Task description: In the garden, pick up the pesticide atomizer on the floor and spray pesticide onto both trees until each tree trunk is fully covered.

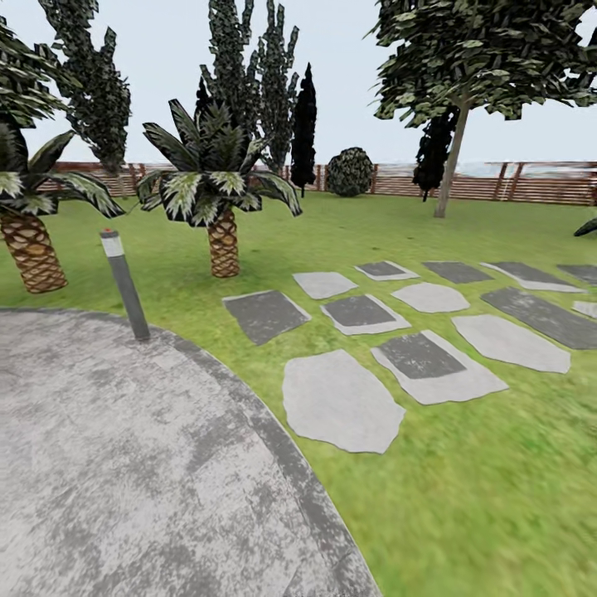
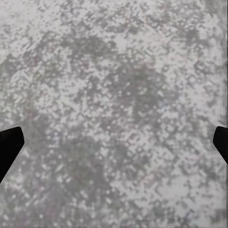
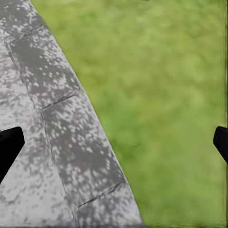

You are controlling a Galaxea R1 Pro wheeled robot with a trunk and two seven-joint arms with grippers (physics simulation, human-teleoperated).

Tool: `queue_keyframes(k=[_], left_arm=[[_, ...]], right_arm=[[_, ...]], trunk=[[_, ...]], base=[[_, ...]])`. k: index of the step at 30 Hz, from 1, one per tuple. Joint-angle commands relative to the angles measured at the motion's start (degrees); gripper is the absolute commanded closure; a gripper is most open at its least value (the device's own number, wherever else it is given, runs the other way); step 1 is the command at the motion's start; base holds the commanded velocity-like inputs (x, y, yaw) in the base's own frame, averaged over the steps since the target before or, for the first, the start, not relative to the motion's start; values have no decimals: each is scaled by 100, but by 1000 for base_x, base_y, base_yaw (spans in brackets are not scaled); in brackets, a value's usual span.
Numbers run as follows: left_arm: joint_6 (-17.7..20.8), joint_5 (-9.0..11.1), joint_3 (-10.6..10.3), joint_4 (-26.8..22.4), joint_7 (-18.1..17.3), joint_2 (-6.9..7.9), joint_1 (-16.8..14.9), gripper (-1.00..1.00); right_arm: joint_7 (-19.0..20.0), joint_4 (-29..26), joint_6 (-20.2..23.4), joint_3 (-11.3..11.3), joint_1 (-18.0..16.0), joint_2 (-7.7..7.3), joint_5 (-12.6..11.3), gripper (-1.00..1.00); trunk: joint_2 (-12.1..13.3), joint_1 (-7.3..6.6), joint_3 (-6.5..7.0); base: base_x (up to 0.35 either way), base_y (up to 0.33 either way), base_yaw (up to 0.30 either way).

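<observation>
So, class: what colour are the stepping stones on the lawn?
Stepping stones: light and dark grey, clearest in the head view.

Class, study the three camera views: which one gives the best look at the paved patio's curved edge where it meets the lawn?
The right wrist view: the patio edge stones run close up against the lawn. The head view shows the same curved edge from farther off. The left wrist view shows mottled grey paving, with no edge.

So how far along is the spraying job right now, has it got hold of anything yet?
Nothing looks done yet. Both pincers are open and empty: the left pincer hangs over the paved patio, the right pincer over the patio's edge where it meets the lawn. The head view takes in short palms, stepping stones and the fence. Left to do: find and grasp the atomizer, then spray both trunks.
</observation>
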Motion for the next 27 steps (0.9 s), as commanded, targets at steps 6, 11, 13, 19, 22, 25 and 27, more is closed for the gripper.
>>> queue_keyframes(k=[6,11,13,19,22,25,27], left_arm=[[-18,1,24,3,-9,-1,-2,-100],[-18,1,24,3,-9,-1,-2,-100],[-18,1,24,3,-9,-1,-2,-100],[-18,1,24,3,-9,-1,-2,-100],[-18,1,24,3,-8,-1,-2,-100],[-18,1,24,3,-9,-1,-2,-100],[-18,1,24,3,-9,-1,-2,-100]], right_arm=[[-2,6,-19,-3,-5,1,-2,-100],[-2,6,-19,-3,-5,1,-2,-100],[-2,6,-19,-3,-5,1,-2,-100],[-2,6,-19,0,-5,1,-2,-100],[-2,6,-19,-1,-5,1,-2,-100],[-2,6,-19,2,-5,2,-2,-100],[-2,6,-19,3,-5,1,-2,-100]], trunk=[[-244,131,-145],[-445,241,-262],[-525,285,-309],[-765,417,-448],[-886,483,-518],[-1006,549,-588],[-1086,592,-635]], base=[[0,0,-268],[0,0,-268],[0,0,-268],[0,0,-267],[0,0,-267],[0,0,-266],[0,0,-266]])
